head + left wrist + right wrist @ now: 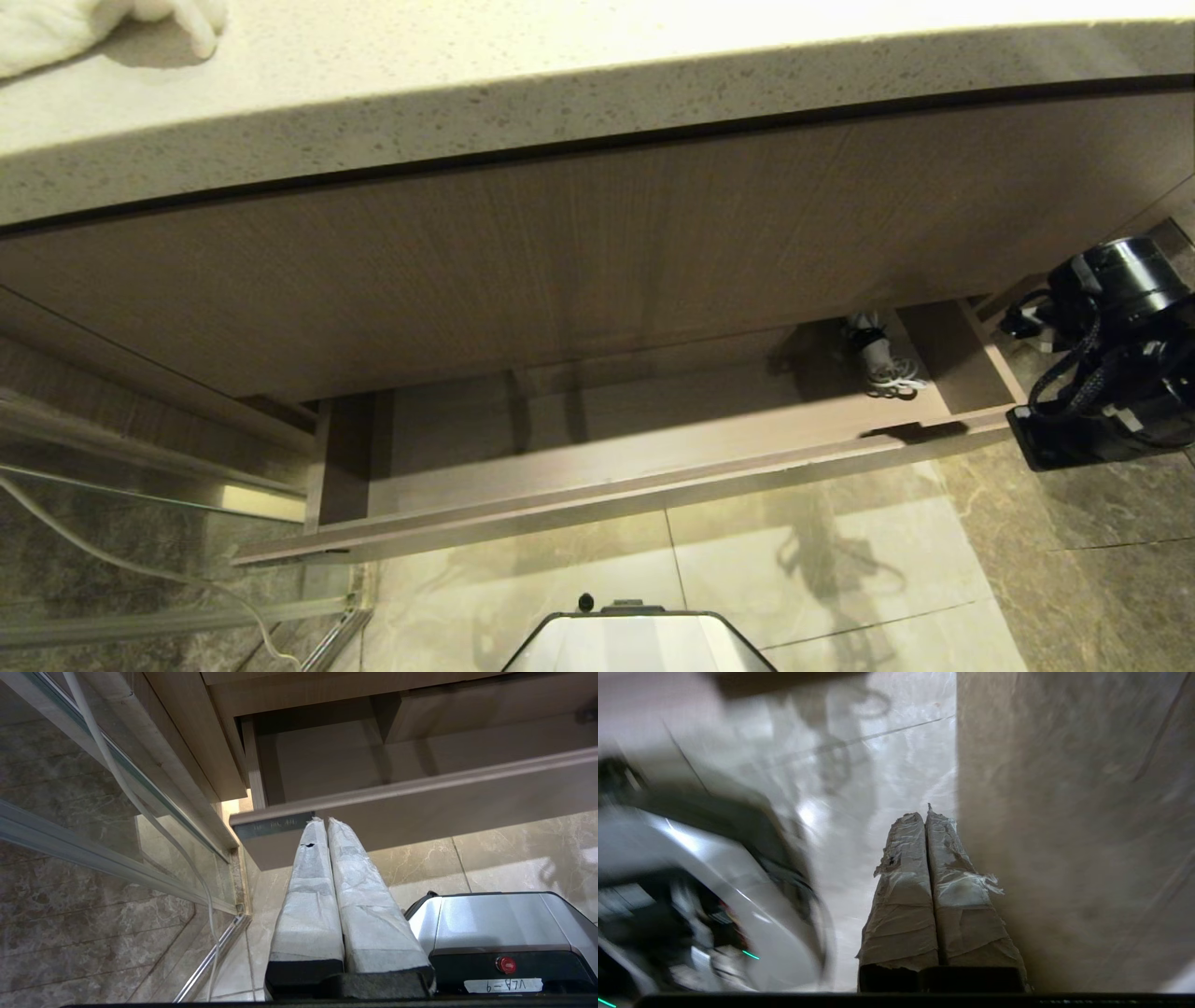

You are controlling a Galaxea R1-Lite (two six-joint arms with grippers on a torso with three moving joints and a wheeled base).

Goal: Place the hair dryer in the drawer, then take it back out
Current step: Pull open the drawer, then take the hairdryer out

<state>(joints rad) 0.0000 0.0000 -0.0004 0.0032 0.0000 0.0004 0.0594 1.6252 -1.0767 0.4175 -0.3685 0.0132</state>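
The drawer (616, 485) stands pulled out below the taller wood panel. At its right end lies the hair dryer (882, 359): I see its white cord and black strap, while the panel hides the rest. My right arm (1111, 364) hangs just outside the drawer's right end. In the right wrist view the right gripper (924, 812) is shut with nothing in it and points at the tiled floor beside darker brown stone tiles. My left gripper (325, 820) is shut and empty, parked below the left end of the drawer's front (444, 793).
A speckled stone countertop (467, 84) with a white towel (93, 28) overhangs the wood panel (560, 252). On the left, a glass door's metal rail (215, 952) and a white cable (140, 569) run along the floor. My base (635, 639) sits before the drawer.
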